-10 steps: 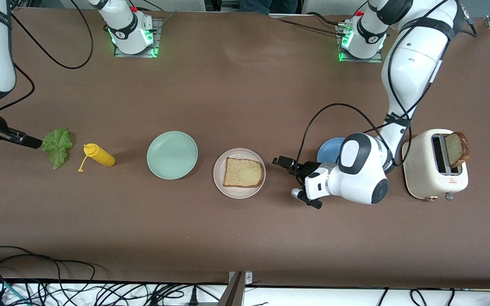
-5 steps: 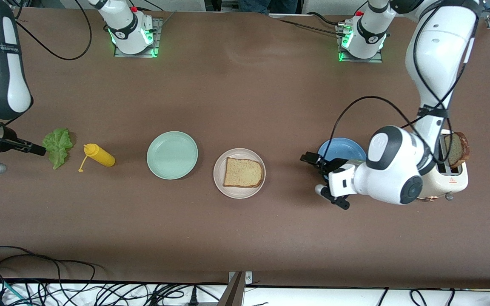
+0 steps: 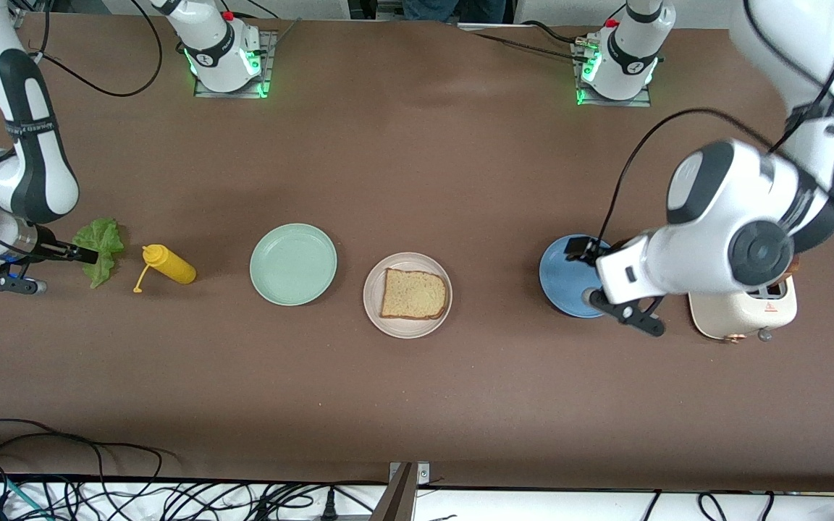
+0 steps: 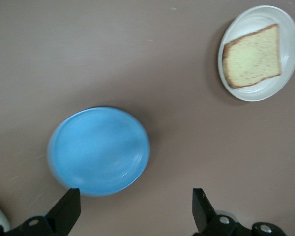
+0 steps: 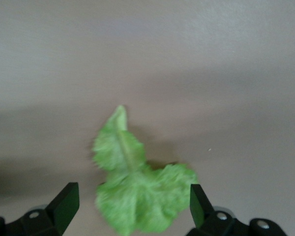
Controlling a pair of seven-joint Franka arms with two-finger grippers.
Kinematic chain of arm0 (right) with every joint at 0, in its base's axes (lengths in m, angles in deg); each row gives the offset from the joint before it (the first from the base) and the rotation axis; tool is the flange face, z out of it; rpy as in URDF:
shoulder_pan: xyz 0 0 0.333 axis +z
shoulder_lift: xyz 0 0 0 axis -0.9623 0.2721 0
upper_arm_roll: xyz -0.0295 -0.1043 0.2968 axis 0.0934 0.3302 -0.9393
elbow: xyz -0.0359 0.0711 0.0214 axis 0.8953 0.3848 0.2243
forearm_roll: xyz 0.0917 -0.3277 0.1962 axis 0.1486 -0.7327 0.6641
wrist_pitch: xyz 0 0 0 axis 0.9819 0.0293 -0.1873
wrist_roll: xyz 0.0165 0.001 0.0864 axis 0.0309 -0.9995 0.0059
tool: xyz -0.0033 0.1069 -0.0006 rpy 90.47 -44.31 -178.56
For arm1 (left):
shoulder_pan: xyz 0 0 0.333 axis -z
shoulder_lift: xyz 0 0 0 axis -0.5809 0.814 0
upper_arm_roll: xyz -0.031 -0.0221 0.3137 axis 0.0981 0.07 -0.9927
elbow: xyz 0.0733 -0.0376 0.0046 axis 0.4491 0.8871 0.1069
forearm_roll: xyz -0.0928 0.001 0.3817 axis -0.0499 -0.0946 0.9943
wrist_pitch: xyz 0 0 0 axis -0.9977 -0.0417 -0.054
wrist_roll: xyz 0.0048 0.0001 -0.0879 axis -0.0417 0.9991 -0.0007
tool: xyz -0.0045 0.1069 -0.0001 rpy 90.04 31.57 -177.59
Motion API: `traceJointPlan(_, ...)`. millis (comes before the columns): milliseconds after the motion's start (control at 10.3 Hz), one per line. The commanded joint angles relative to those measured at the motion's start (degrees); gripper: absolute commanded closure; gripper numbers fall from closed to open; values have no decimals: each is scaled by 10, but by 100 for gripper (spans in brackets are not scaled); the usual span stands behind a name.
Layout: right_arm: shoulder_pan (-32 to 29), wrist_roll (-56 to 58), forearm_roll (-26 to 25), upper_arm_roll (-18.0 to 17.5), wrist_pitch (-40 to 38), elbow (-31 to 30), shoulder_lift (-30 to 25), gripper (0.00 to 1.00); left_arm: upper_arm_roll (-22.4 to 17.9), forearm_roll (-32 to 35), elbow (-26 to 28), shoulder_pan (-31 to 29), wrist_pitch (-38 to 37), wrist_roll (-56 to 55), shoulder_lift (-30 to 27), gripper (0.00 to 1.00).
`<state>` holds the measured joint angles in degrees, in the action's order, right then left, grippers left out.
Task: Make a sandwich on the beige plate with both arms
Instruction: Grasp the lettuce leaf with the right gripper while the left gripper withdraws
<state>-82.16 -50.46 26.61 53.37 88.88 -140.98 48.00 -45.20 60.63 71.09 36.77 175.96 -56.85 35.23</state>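
Beige plate (image 3: 407, 294): mid-table, one bread slice (image 3: 413, 294) on it. Lettuce leaf (image 3: 100, 247): right arm's end, beneath the spread, empty right gripper (image 5: 130, 206). Left gripper (image 4: 135, 211): spread, empty, over the blue plate (image 3: 565, 286).

- A round, pale beige shallow plate (image 3: 407, 320) with a matte plain rim sits just below the middle of the front frame on the brown surface (image 3: 417, 405).
- One square tan speckled bread slice (image 3: 414, 294) with a dark brown crust lies flat on that plate.
- A ruffled green lettuce leaf (image 3: 100, 246) lies flat at the frame's left edge, well apart from the plate.
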Motion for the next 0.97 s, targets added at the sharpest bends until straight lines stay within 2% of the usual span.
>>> traceJointPlan(0, -11, 21, 5, -6, 33, 2, 18, 0, -1, 67, 44, -20, 2, -12, -70, 0)
traceJointPlan(195, -15, 22, 22, -8, 64, 2, 36, 0, -1, 114, 39, -23, 1, -6, -98, 0)
traceJointPlan(487, -13, 20, 42, -9, 68, 3, 49, 0, -1, 115, 30, -59, -6, -7, -123, 0)
traceJointPlan(681, -12, 9, 71, -9, 68, 4, 51, 0, 1, 92, 3, -70, -23, -12, -122, 0)
traceJointPlan(876, -16, 9, 109, -9, 68, 3, 51, 0, 0, 48, 6, -98, -57, -36, -128, 0)
